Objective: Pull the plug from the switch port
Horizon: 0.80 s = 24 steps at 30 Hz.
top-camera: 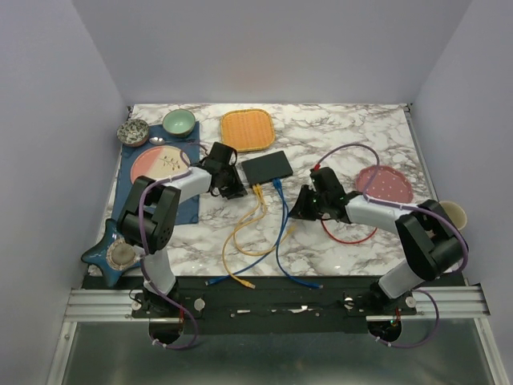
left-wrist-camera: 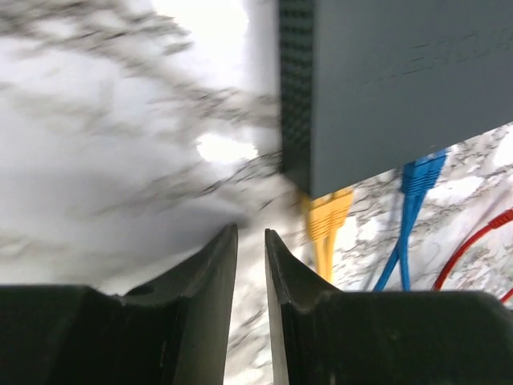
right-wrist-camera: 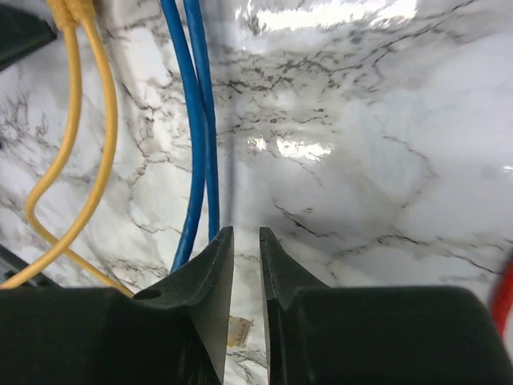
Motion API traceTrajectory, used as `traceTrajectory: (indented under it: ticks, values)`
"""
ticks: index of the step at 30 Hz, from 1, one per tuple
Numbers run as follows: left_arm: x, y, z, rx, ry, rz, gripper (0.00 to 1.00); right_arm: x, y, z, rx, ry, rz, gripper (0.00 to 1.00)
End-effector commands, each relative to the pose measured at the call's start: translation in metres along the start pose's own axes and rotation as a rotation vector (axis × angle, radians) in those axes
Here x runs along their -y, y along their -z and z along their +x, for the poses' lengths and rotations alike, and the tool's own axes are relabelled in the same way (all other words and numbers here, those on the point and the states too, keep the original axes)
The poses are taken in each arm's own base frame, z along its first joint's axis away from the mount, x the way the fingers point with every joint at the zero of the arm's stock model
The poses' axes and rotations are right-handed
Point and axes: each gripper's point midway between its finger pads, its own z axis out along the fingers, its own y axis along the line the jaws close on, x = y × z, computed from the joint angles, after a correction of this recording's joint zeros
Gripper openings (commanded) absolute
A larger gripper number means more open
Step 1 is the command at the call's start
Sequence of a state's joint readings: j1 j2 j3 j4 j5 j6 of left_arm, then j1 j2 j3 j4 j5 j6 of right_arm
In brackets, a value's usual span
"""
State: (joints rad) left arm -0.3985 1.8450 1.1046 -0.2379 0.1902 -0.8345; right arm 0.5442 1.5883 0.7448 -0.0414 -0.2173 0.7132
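The flat black switch [top-camera: 268, 167] lies at mid-table, its sockets along the near edge. Two yellow plugs [top-camera: 258, 190] and two blue plugs [top-camera: 277, 184] sit in its ports, and their cables trail toward me. In the left wrist view the switch [left-wrist-camera: 401, 80] fills the upper right, with the yellow plugs [left-wrist-camera: 327, 216] and blue plugs [left-wrist-camera: 422, 172] under its edge. My left gripper [top-camera: 235, 191] [left-wrist-camera: 251, 233] is just left of the yellow plugs, part open and empty. My right gripper [top-camera: 298, 207] [right-wrist-camera: 246, 231] is slightly open and empty, just right of the blue cables [right-wrist-camera: 196, 120].
An orange woven tray [top-camera: 248, 130] lies behind the switch. A red cable [top-camera: 353, 237] loops near a pink plate [top-camera: 385, 184] on the right. At the left are a blue mat [top-camera: 132, 200], another pink plate [top-camera: 156, 163], two bowls [top-camera: 179, 122] and a star dish [top-camera: 108, 253].
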Motion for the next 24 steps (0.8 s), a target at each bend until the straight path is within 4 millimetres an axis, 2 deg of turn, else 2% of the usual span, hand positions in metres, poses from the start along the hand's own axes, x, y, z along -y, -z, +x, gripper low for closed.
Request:
traceTrajectory:
  ticks: [1, 2, 3, 5, 6, 9, 10, 11, 12, 13, 14, 18, 24]
  values:
    - [-0.017, 0.042, -0.034, 0.160, 0.035, -0.078, 0.37, 0.010, 0.013, -0.041, 0.186, 0.021, 0.118, 0.40]
    - [-0.012, 0.048, -0.042, 0.188, 0.034, -0.073, 0.38, 0.006, 0.012, -0.047, 0.191, 0.025, 0.105, 0.41]
    - [-0.011, 0.052, -0.049, 0.213, 0.033, -0.081, 0.38, -0.008, 0.012, -0.058, 0.194, 0.030, 0.063, 0.43]
    - [-0.002, 0.057, -0.057, 0.231, 0.031, -0.064, 0.39, -0.014, 0.002, -0.065, 0.181, 0.033, 0.053, 0.46]
    - [-0.001, 0.057, -0.059, 0.227, 0.032, -0.060, 0.39, -0.029, 0.002, -0.078, 0.195, 0.041, 0.013, 0.48]
    - [0.001, 0.050, -0.052, 0.181, 0.043, -0.044, 0.38, -0.034, -0.014, -0.084, 0.165, 0.061, 0.012, 0.57]
    - [0.004, 0.050, -0.050, 0.176, 0.047, -0.024, 0.38, -0.040, -0.015, -0.093, 0.176, 0.076, 0.008, 0.61]
    - [-0.003, 0.046, -0.041, 0.157, 0.056, -0.033, 0.38, -0.037, -0.022, -0.095, 0.169, 0.081, 0.024, 0.63]
    - [-0.005, 0.046, -0.038, 0.154, 0.064, -0.031, 0.38, -0.030, -0.026, -0.096, 0.167, 0.081, 0.059, 0.64]
    - [-0.004, 0.048, -0.038, 0.165, 0.064, -0.018, 0.38, -0.033, -0.028, -0.104, 0.181, 0.100, 0.063, 0.65]
    - [-0.011, 0.047, -0.030, 0.149, 0.069, -0.029, 0.38, -0.027, -0.035, -0.103, 0.169, 0.106, 0.088, 0.66]
    - [-0.019, 0.047, -0.019, 0.139, 0.068, -0.036, 0.38, -0.010, -0.049, -0.099, 0.123, 0.132, 0.165, 0.62]
    - [-0.023, 0.046, -0.011, 0.124, 0.075, -0.028, 0.38, 0.002, -0.065, -0.076, 0.025, 0.124, 0.174, 0.43]
